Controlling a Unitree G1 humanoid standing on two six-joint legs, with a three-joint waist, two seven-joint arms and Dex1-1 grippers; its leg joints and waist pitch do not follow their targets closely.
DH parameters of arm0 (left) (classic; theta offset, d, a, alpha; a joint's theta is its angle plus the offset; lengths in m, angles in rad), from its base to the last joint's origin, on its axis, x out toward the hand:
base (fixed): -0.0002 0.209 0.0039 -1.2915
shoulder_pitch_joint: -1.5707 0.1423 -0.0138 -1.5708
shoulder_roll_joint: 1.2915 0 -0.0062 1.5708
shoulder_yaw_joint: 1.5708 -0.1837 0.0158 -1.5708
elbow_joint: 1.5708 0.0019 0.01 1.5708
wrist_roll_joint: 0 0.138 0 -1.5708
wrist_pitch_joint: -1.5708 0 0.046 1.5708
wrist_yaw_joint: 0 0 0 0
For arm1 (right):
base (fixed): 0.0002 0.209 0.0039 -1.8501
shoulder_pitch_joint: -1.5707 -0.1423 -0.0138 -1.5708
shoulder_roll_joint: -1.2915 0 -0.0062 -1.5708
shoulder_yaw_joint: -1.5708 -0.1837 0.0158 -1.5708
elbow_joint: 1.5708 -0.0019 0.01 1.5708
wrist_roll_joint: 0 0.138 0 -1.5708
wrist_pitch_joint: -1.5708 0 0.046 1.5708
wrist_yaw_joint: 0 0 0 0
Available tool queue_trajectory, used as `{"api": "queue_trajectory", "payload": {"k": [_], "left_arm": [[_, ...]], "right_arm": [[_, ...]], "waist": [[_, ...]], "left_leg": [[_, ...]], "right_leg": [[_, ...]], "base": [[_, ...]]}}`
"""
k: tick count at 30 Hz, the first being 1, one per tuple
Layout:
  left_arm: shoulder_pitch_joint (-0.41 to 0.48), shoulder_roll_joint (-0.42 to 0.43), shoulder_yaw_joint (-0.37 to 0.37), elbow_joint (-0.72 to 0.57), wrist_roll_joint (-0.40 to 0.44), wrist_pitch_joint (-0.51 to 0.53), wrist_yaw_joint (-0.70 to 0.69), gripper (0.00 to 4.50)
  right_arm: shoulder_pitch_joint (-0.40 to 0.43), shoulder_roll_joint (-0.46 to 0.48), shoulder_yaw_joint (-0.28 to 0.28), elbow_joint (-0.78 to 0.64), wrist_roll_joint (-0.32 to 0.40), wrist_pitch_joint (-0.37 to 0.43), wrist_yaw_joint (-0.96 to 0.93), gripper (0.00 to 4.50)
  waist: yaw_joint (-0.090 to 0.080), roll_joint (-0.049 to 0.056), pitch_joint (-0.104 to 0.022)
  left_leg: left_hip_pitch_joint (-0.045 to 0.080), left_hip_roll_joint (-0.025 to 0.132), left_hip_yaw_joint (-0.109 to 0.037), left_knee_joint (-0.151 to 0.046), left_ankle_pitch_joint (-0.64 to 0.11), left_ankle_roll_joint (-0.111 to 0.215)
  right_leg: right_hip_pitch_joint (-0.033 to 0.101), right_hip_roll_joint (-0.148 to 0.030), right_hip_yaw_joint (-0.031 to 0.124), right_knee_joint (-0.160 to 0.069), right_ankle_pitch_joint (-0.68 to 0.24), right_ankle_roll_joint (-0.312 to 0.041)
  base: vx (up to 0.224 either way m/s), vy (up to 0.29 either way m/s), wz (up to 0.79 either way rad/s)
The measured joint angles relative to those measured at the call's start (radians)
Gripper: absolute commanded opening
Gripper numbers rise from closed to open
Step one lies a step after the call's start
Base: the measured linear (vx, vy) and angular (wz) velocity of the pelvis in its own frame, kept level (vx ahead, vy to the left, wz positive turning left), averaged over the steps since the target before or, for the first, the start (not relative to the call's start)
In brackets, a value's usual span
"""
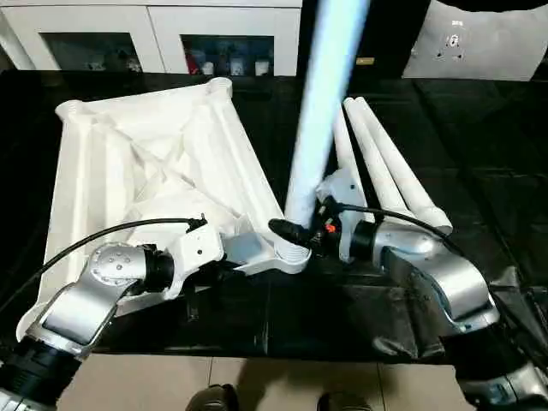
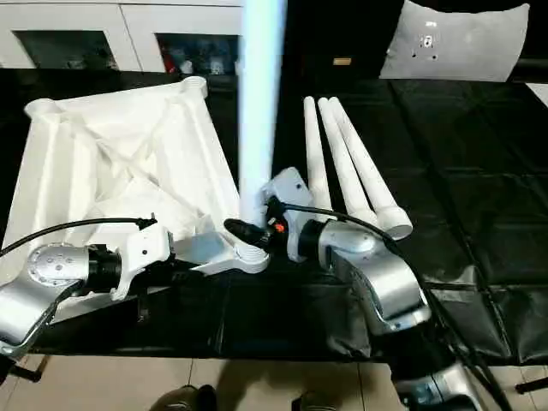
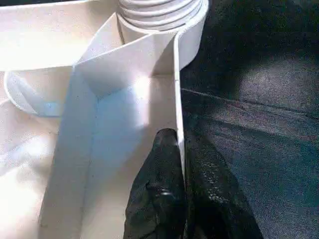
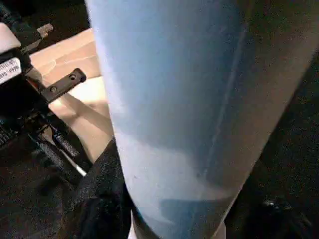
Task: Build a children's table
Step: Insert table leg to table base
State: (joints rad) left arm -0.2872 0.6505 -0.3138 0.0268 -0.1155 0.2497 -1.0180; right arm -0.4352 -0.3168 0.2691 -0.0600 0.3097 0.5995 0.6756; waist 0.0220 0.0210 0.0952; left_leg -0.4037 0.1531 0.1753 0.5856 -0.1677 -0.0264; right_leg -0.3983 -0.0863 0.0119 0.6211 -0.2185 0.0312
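Note:
The white tabletop (image 1: 154, 154) lies upside down on the black cover, ribbed underside up. One white leg (image 1: 321, 103) stands upright in its near right corner socket (image 1: 291, 254). My right gripper (image 1: 295, 229) is shut on this leg just above the socket; in the right wrist view the leg (image 4: 189, 99) passes between dark fingers (image 4: 99, 199). My left gripper (image 3: 179, 144) is shut on the tabletop's thin rim wall a little short of the threaded socket (image 3: 159, 12), one finger (image 3: 159, 189) inside the rim. Three more legs (image 2: 351, 163) lie side by side to the right.
A black cover (image 1: 479, 171) drapes the work surface, wrinkled at its near right edge. A white cabinet with glass doors (image 1: 171, 34) stands behind, and a pale cushion (image 1: 479, 43) at the back right. Beige floor and dark feet (image 1: 214, 398) show below the near edge.

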Motion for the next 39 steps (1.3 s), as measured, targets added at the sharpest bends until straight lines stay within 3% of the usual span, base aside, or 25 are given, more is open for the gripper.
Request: {"api": "queue_trajectory", "payload": {"k": [7, 16, 19, 26, 31, 34, 39], "left_arm": [[-0.011, -0.013, 0.001, 0.031, 0.010, -0.029, -0.018, 0.00], [-0.020, -0.033, 0.004, 0.044, 0.025, -0.029, -0.018, 0.00], [-0.020, -0.036, 0.006, 0.047, 0.024, -0.029, -0.024, 0.00], [-0.026, -0.038, 0.006, 0.057, 0.025, -0.029, -0.041, 0.00], [-0.034, -0.032, 0.006, 0.067, 0.031, -0.032, -0.050, 0.00], [-0.052, -0.028, 0.004, 0.077, 0.032, -0.032, -0.071, 0.00], [-0.082, -0.026, 0.000, 0.106, 0.033, -0.038, -0.114, 0.00]], "right_arm": [[-0.005, 0.006, -0.002, 0.036, -0.001, -0.021, 0.026, 1.91], [0.073, 0.062, -0.109, 0.104, 0.078, -0.090, 0.034, 1.91], [0.104, 0.062, -0.115, 0.110, 0.083, -0.127, 0.040, 1.91], [0.124, 0.015, -0.054, 0.082, 0.014, -0.220, 0.059, 1.91], [0.078, -0.009, -0.007, 0.100, -0.047, -0.249, 0.101, 1.90], [0.031, -0.034, 0.025, 0.127, -0.070, -0.255, 0.149, 1.90], [0.012, -0.050, 0.029, 0.143, -0.070, -0.255, 0.207, 1.90]], "waist": [[0.008, -0.001, -0.001], [0.012, -0.001, -0.003], [0.013, 0.001, -0.004], [0.016, 0.002, -0.005], [0.012, -0.001, -0.003], [0.011, -0.013, 0.002], [0.012, -0.027, 0.006]], "left_leg": [[0.002, 0.002, 0.001, 0.001, 0.001, -0.001], [0.002, 0.002, 0.003, 0.001, 0.001, -0.001], [0.002, 0.002, 0.003, 0.000, 0.001, -0.001], [0.002, 0.002, 0.003, -0.001, 0.001, -0.001], [0.003, 0.002, 0.003, -0.001, 0.001, -0.001], [0.003, 0.002, 0.003, -0.004, 0.001, -0.002], [0.009, 0.002, 0.005, -0.014, 0.000, -0.002]], "right_leg": [[0.000, 0.000, 0.000, 0.004, 0.000, 0.000], [0.000, 0.000, 0.000, 0.005, 0.000, 0.000], [0.000, 0.000, 0.000, 0.004, 0.000, 0.000], [0.001, 0.000, 0.000, 0.001, 0.000, 0.000], [0.001, 0.000, 0.000, 0.002, 0.000, 0.001], [0.000, 0.000, 0.000, 0.001, -0.003, 0.005], [0.000, 0.000, -0.001, -0.010, -0.003, 0.006]], "base": [[0.000, 0.000, 0.00], [0.000, 0.000, 0.00], [0.000, 0.000, 0.00], [0.000, 0.000, 0.00], [0.000, 0.000, 0.00], [0.000, 0.000, 0.00], [0.000, 0.000, 0.00]]}}
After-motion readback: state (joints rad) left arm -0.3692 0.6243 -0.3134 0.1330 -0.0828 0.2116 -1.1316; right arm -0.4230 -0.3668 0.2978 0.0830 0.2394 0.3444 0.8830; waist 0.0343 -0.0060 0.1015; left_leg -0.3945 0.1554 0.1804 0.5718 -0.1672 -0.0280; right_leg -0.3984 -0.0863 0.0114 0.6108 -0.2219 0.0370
